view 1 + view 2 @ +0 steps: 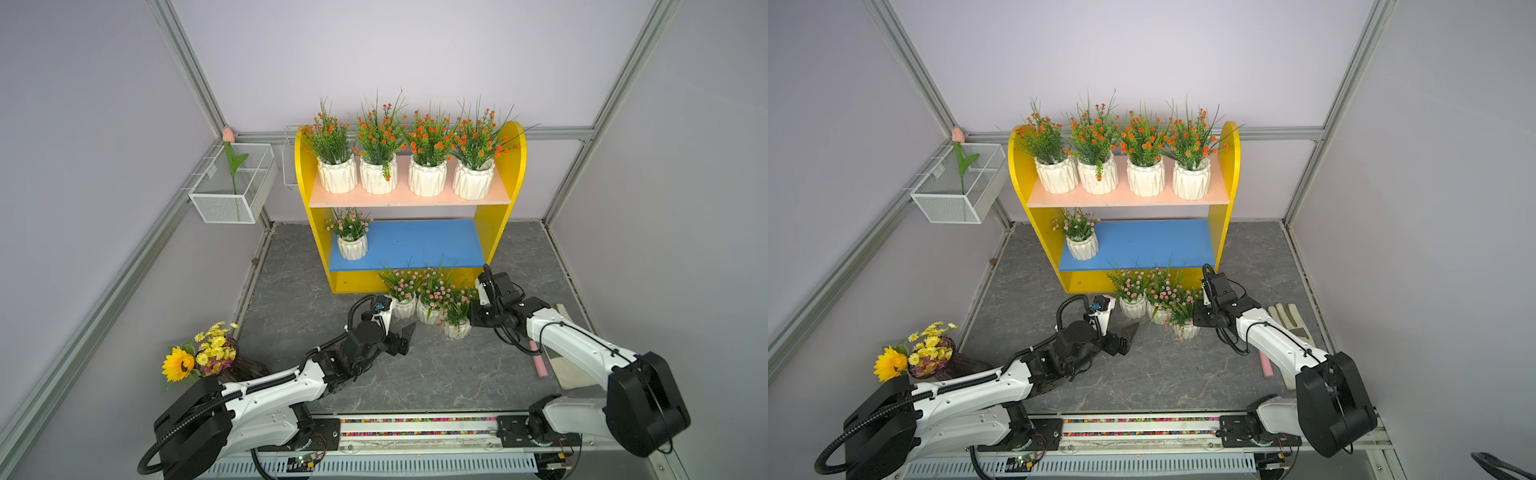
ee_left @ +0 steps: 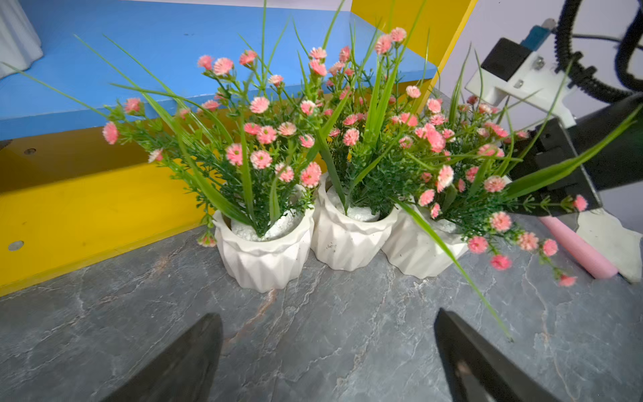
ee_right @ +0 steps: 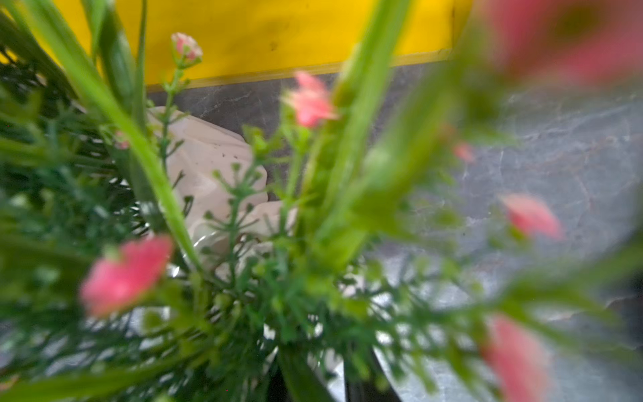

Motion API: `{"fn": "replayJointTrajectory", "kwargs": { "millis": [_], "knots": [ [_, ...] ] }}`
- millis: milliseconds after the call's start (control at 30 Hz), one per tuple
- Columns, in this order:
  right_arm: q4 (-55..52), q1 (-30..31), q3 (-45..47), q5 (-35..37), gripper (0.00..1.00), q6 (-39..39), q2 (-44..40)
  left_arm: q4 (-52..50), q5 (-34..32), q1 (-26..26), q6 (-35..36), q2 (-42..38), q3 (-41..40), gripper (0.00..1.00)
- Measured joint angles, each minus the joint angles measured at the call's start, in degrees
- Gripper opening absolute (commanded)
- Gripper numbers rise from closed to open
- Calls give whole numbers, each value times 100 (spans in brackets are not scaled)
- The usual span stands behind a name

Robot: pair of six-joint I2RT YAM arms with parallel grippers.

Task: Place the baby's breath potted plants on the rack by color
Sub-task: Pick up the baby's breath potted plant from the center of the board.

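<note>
The rack [image 1: 505, 166] [image 1: 1227, 166] stands at the back. Several orange baby's breath potted plants [image 1: 427, 178] fill its pink upper board. One pink plant [image 1: 352, 245] [image 1: 1082, 246] sits at the left end of the blue lower board [image 1: 424, 243]. Three pink plants stand on the floor in front: left [image 1: 404, 307] [image 2: 268, 254], middle [image 1: 428, 313] [image 2: 348, 240], right [image 1: 457, 328] [image 2: 417, 254]. My left gripper [image 1: 405, 338] [image 2: 325, 316] is open and empty, just short of the left pot. My right gripper [image 1: 471, 316] [image 3: 318, 383] is buried in the right plant's sprigs, fingers close around green stems.
A sunflower bouquet in a dark vase [image 1: 208, 353] stands beside the left arm. A wire mesh basket [image 1: 232, 187] with a tulip hangs on the left wall. A pink stick [image 1: 539, 365] and a glove [image 1: 1291, 320] lie under the right arm.
</note>
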State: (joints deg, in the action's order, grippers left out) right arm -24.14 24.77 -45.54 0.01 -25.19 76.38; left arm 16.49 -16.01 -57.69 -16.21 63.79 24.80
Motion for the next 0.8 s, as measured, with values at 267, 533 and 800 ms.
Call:
{"fn": "replayJointTrajectory", "kwargs": {
  "millis": [267, 533, 800],
  "knots": [
    [-452, -4, -144, -9, 13, 149, -26, -2, 0, -98, 48, 61, 0, 99],
    [-1292, -33, -249, -90, 12, 352, -616, 7, 26, -122, 68, 61, 0, 100],
    [-1864, -44, -549, -332, 12, 448, -1110, 291, 302, -195, 92, 52, -70, 100]
  ]
}}
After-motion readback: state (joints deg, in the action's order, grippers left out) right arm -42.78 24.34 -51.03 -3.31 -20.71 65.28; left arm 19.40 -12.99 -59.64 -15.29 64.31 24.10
